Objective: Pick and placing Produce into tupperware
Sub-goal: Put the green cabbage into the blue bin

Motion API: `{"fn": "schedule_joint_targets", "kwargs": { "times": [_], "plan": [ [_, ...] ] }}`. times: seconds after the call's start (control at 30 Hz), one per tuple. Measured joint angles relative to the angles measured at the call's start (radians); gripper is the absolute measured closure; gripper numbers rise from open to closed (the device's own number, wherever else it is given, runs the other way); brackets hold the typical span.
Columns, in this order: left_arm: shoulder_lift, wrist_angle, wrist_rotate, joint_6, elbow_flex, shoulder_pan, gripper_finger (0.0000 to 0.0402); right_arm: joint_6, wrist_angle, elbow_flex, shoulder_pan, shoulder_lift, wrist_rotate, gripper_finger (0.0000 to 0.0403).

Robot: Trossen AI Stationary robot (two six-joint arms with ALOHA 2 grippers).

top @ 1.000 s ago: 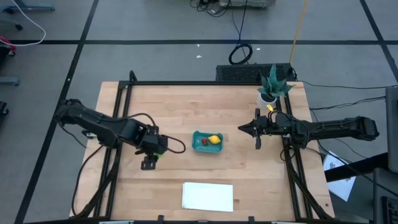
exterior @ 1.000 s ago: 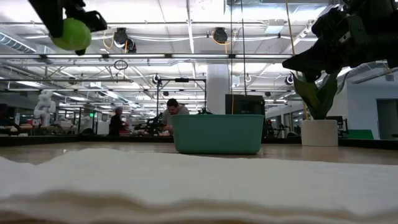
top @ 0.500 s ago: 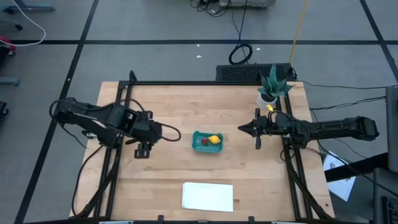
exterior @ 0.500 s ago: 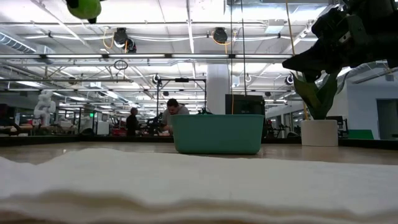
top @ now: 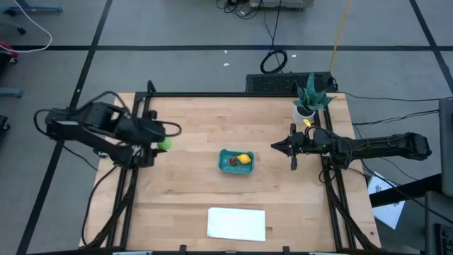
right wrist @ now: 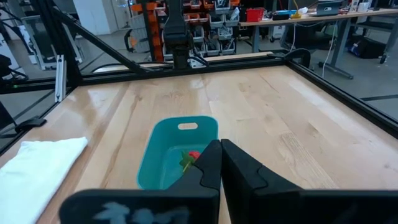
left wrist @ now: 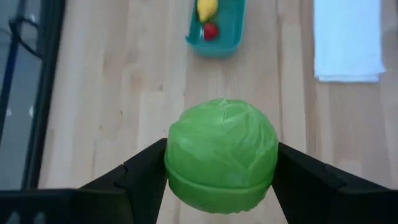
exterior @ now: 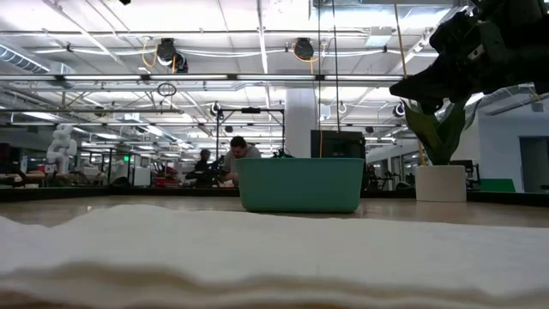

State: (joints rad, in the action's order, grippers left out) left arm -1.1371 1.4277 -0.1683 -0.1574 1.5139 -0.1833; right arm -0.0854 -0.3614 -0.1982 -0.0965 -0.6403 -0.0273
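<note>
You held the bright green, ridged toy ball clamped between the fingers of the left hand, raised over the left side of the pale wooden desk and well apart from the small teal-blue plastic tub. The tub already contained the smooth yellow lemon-shaped toy and the small dark red toy. The ball's rounded, apparently hard surface gave the fingers little purchase; it could have slipped during transfer. With two fruits inside, a high release risked bouncing out over the shallow rim. The right hand, fingers together, waited beside the tub.
</note>
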Motion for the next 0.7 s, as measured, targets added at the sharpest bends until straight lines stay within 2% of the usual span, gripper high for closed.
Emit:
{"fn": "schedule_joint_targets", "kwargs": {
  "times": [0.43, 0.57, 0.7],
  "plan": [
    [0.204, -0.099, -0.042, 0.052, -0.008, 0.0, 0.0144, 0.0, 0.0, 0.0, 0.0, 0.0, 0.0, 0.0403],
    [0.262, -0.106, -0.056, 0.051, -0.053, 0.0, 0.0144, 0.0, 0.0, 0.0, 0.0, 0.0, 0.0, 0.0403],
    [0.336, -0.214, -0.054, 0.051, -0.126, 0.0, 0.0144, 0.0, 0.0, 0.0, 0.0, 0.0, 0.0, 0.0403]
  ]
}}
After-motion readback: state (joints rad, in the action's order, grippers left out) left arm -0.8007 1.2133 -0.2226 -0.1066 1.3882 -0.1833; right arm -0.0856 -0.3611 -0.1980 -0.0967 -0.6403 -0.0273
